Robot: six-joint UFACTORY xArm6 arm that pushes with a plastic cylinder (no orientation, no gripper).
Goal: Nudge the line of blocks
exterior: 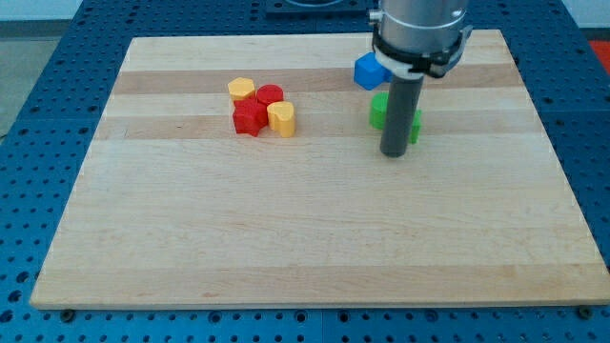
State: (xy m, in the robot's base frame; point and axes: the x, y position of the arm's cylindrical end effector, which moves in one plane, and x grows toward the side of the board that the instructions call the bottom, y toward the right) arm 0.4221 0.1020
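Observation:
My tip (pixel 395 152) stands on the board at the view's right, touching or just in front of a green block (pixel 379 110) that the rod partly hides; a second green piece (pixel 416 122) shows at the rod's right. A blue block (pixel 368 71) sits just above the green one, partly under the arm. At the view's upper left is a tight cluster: a yellow hexagonal block, a red cylinder (pixel 271 94), a red star-like block (pixel 250 117) and a yellow heart-shaped block.
The wooden board (pixel 305 238) lies on a blue perforated table (pixel 38 86). The arm's grey body (pixel 419 29) hangs over the board's upper right.

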